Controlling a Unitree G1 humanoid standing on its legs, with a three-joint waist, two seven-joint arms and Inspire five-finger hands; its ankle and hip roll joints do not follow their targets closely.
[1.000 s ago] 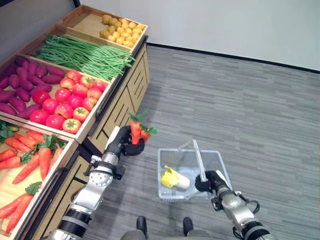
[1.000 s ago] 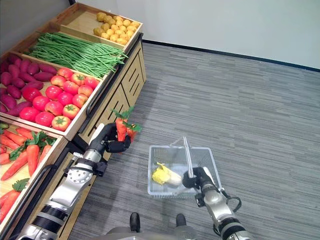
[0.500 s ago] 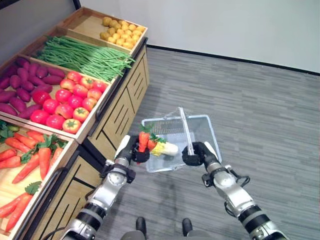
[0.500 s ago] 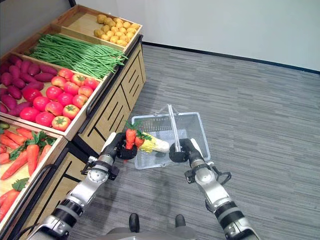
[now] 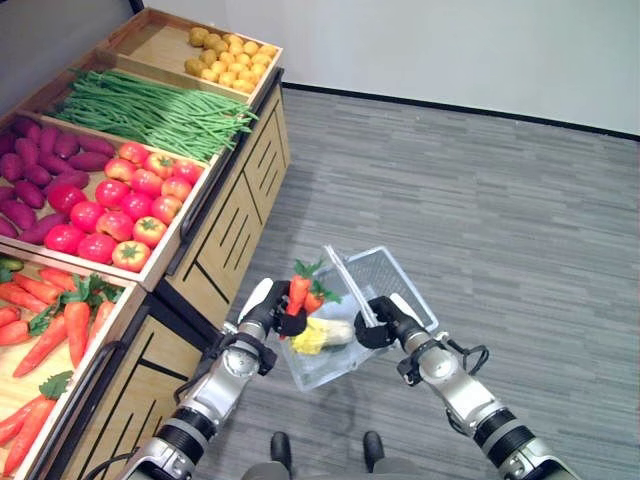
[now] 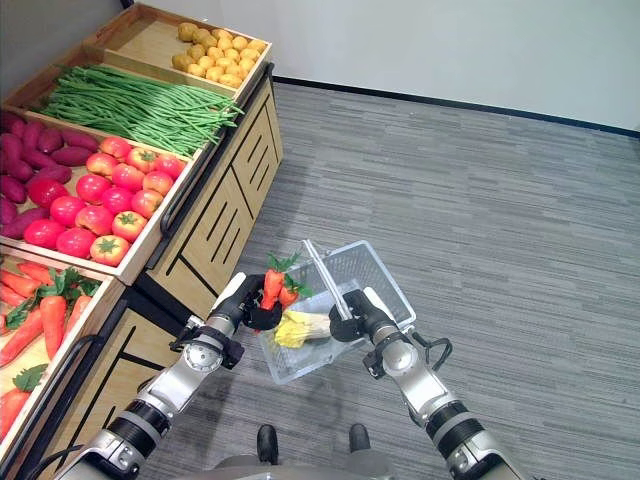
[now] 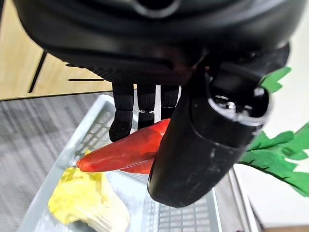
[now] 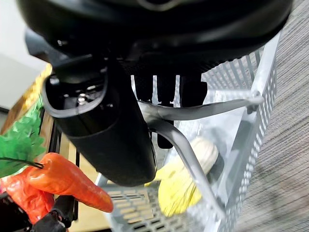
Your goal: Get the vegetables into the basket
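My left hand (image 5: 268, 318) is shut on two orange carrots (image 5: 298, 293) with green leaves, held upright over the near left rim of the wire basket (image 5: 395, 283). In the left wrist view the carrots lie between thumb and fingers above the basket. My right hand (image 5: 381, 324) is shut on the basket's grey handle (image 8: 186, 159) and holds the basket tilted in the air before me. A yellow-white cabbage (image 5: 322, 335) lies inside the basket, and it shows as the cabbage (image 8: 186, 179) in the right wrist view.
A wooden produce stand (image 5: 230, 215) runs along my left with bins of carrots (image 5: 60, 320), tomatoes (image 5: 115, 205), purple sweet potatoes (image 5: 35, 165), green beans (image 5: 150, 112) and potatoes (image 5: 225, 65). Grey carpet floor (image 5: 480, 200) stretches to the right up to a white wall.
The right hand has brought the basket up and closer, tilting it more. The left hand with the carrots stays at the basket's left rim, slightly lower. The camera shifted a little.
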